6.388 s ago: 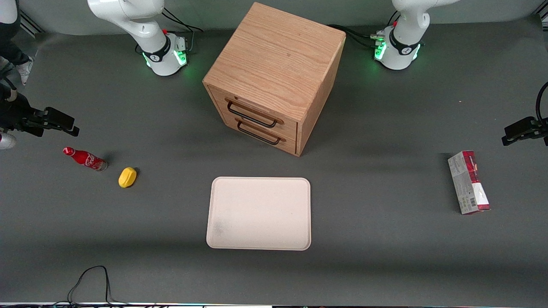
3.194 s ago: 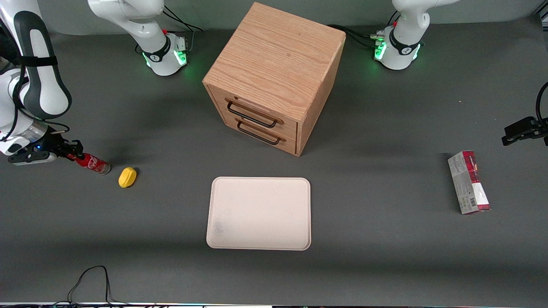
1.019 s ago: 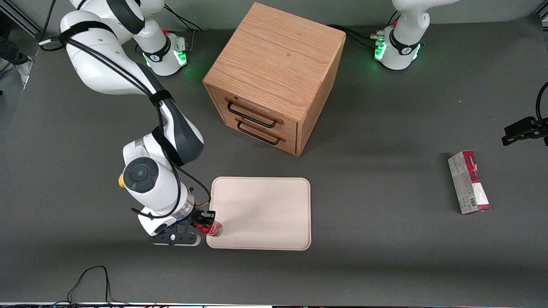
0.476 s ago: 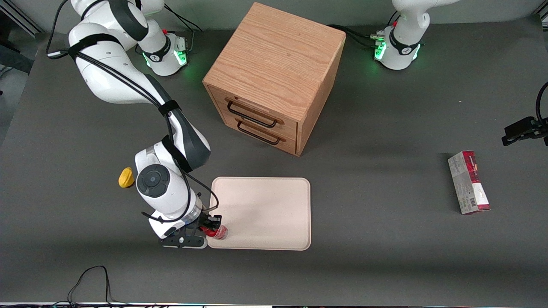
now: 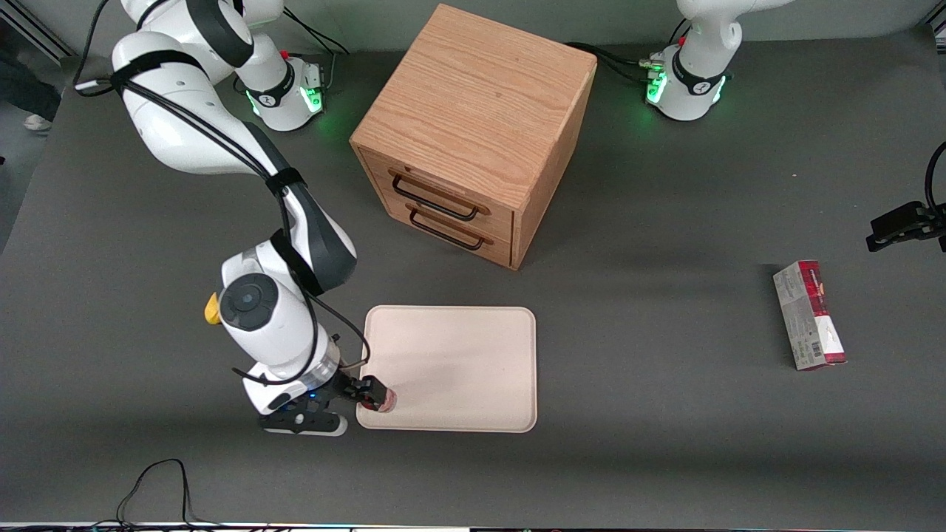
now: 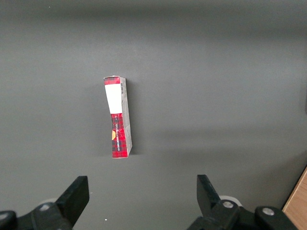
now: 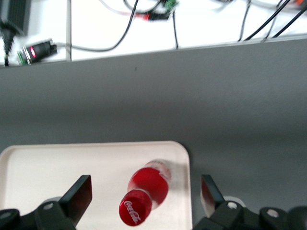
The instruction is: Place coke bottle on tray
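**Inspector A:** We start with the containers, nearest first. What do we record for the tray?

**Inspector B:** The tray (image 5: 458, 355) (image 7: 57, 167) lies flat in the lower centre of the front frame. It holds one item, the coke bottle (image 5: 384, 400) (image 7: 146, 191). The bottle stands on its base, cap up, inside the tray's near corner toward the working arm's end, close to the rim. The rest of the tray surface is bare.

**Inspector A:** And the gripper?

**Inspector B:** The gripper (image 5: 367, 390) (image 7: 145, 187) is well above that same corner. Its fingers (image 7: 79, 196) are spread wide, clear of the bottle. We record it as grasping nothing.

**Inspector A:** The second container?

**Inspector B:** The wooden cabinet (image 5: 473, 133) is in the upper centre of the frame, farther from the camera than the tray. Both drawers appear shut, so we cannot see their contents.

**Inspector A:** And the surroundings, near to far?

**Inspector B:** A black cable (image 5: 155, 480) loops at the lower edge of the frame. A yellow lump (image 5: 211, 310) lies toward the working arm's end, partly covered by the right arm (image 5: 273, 325). The arm's wrist also overhangs the table just beside the tray. A red-and-grey carton (image 5: 809, 314) (image 6: 118, 117) lies well apart, toward the parked arm's end.
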Motion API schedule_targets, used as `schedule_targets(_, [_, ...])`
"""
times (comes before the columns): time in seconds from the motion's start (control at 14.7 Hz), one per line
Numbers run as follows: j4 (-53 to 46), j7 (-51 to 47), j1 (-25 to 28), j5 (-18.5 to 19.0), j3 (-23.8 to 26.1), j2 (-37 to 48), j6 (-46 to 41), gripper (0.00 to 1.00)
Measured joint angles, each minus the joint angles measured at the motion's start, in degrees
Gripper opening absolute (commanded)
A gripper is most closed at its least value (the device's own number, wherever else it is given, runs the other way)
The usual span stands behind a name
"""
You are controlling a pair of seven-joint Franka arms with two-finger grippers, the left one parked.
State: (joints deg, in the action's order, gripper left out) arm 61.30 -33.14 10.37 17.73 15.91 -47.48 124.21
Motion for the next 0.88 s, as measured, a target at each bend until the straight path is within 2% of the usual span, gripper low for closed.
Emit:
schedule_targets(0.14, [0.91,1.07,0.04,-0.75,-2.24,4.55,-4.63,1.0])
schedule_targets(0.2, [2.67,3.48,0.09,-2.43,-3.87,7.79,-6.35,1.0])
schedule_targets(0.68, [21.74,26.97,-0.31,-18.22,-19.98,33.2,-19.99,1.0])
schedule_targets(0.88, [30.83,30.45,-0.66,-20.25,-25.69,45.4,-25.09,1.0])
